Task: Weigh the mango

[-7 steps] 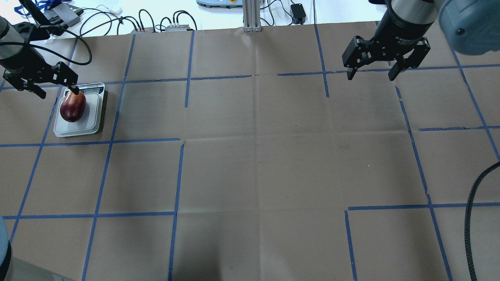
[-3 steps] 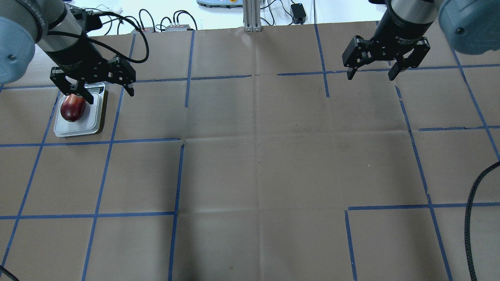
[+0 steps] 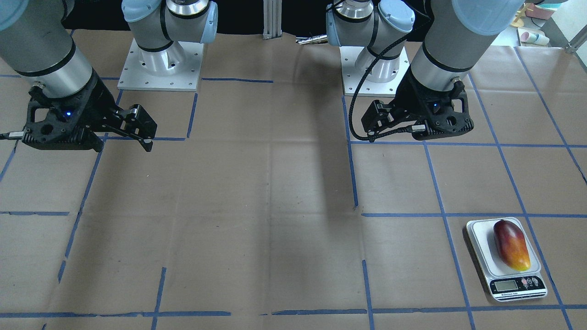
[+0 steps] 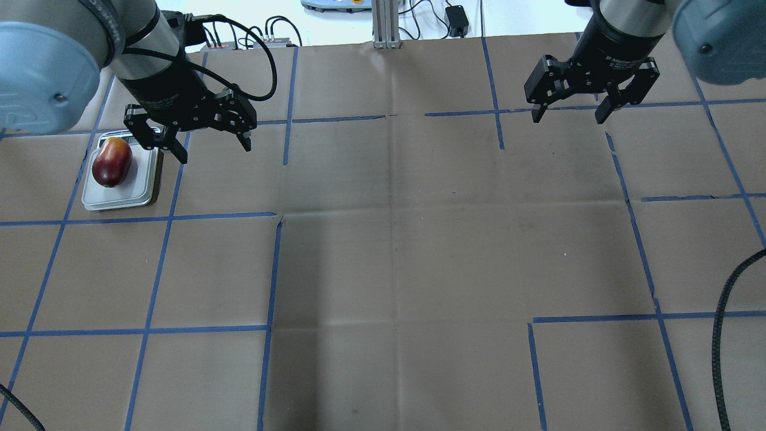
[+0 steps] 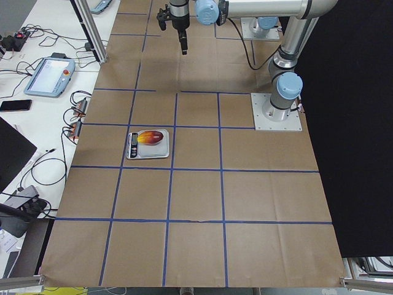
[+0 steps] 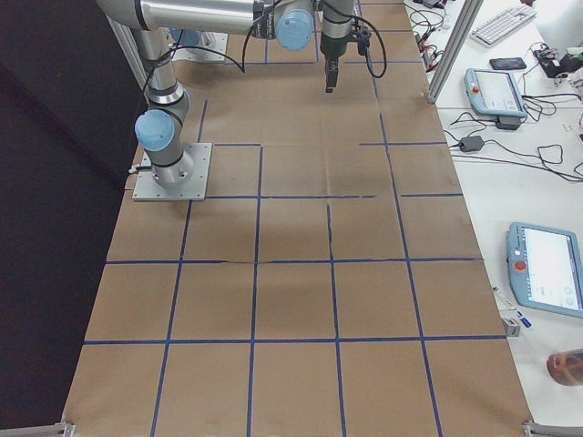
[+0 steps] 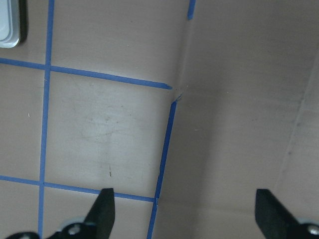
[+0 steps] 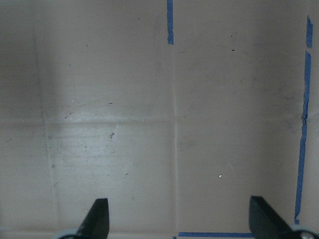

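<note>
- Brown paper covered the table (image 4: pixel 389 251), squared off with blue tape (image 4: pixel 146 330).
- White benches ran along its far edge, one holding a pendant (image 5: pixel 54 68); a black curtain (image 5: pixel 362 123) hung behind the robot.
- Mango (image 4: pixel 112 163) lay lengthwise on the scale (image 4: pixel 128 193), at the table's left side.
- Left fingers (image 4: pixel 178 154) hung apart and empty, high above the table.
- Right fingers (image 4: pixel 601 112) hung apart and empty, far across the table.

White lettering rings the collar just above the right hand (image 4: pixel 567 118). It seems to begin "2F Adaptive", and the rest is too small to read. The left hand (image 4: pixel 214 152) carries a similar line, illegible. The scale (image 3: pixel 481 243) shows a display and fine print, both unreadable.
</note>
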Controlling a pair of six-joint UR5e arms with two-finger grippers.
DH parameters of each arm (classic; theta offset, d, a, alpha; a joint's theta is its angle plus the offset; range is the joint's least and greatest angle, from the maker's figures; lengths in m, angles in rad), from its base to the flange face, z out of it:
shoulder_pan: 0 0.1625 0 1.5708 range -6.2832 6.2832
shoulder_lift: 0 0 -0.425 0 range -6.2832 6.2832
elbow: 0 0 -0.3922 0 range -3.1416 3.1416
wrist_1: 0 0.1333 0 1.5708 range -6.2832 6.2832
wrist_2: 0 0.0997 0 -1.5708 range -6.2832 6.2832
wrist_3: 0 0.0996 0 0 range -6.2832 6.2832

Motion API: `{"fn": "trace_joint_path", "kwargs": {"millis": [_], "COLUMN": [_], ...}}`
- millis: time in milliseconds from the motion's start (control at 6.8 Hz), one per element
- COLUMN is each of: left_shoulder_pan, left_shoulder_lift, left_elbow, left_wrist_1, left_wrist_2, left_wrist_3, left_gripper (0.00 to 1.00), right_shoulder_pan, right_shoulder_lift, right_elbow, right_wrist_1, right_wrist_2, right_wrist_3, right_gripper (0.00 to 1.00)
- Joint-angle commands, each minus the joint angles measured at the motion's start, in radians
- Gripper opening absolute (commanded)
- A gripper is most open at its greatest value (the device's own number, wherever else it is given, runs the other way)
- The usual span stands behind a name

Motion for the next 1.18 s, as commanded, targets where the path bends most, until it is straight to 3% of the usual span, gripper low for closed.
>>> {"fn": "trace_joint_path", "kwargs": {"millis": [0, 1029], "left_shoulder_pan": [-0.003, -0.003], "left_shoulder_lift": [0.003, 0.017], "left_elbow": [0.002, -0.007], "left_wrist_1": [0.007, 0.012], "left_wrist_2": [0.004, 0.015], "left_wrist_3": [-0.002, 0.012], "left_gripper": [1.0, 1.0], "right_shoulder_pan": [0.0, 0.0], "right_shoulder_lift": [0.0, 0.0], "right_elbow": [0.0, 0.0], "right_wrist_1": [0.0, 0.0], "right_wrist_2": [0.0, 0.0], "right_wrist_3": [0.0, 0.0], "right_gripper": [1.0, 1.0]}}
